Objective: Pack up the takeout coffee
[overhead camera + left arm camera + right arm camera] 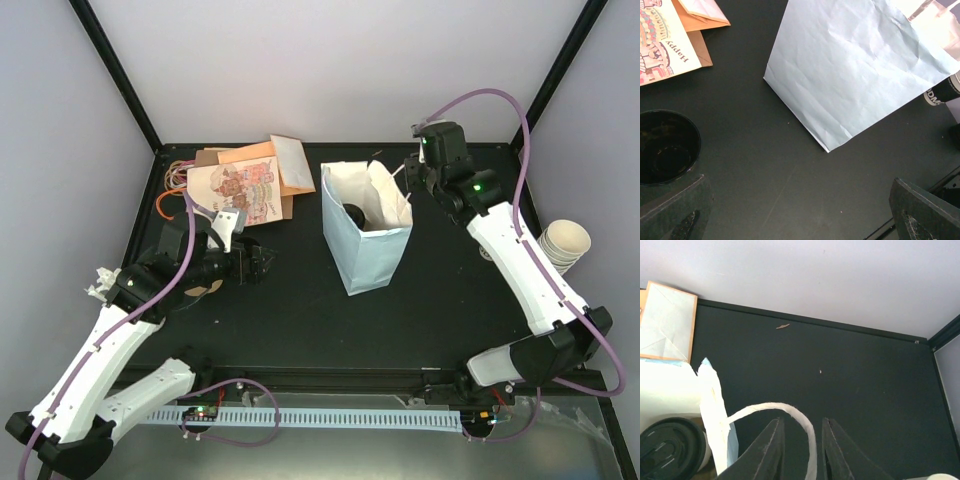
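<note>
The takeout coffee (355, 215) stands inside the open pale blue paper bag (372, 262), showing mostly as a black disc. In the right wrist view its black lid (670, 447) sits low behind the bag's white wall (712, 420). My right gripper (408, 180) hovers at the bag's back right rim. Its jaws (801, 422) stand slightly open, and the bag's white rope handle (765, 407) runs between them with a gap on each side. My left gripper (262, 262) is wide open to the bag's left, low over the mat (800, 210), holding nothing.
Flat paper bags and a printed card (245, 180) lie at the back left. A black round lid or dish (667, 147) rests beside my left finger. A stack of lidless cream cups (565, 245) stands at the right edge. Walls close the back and sides.
</note>
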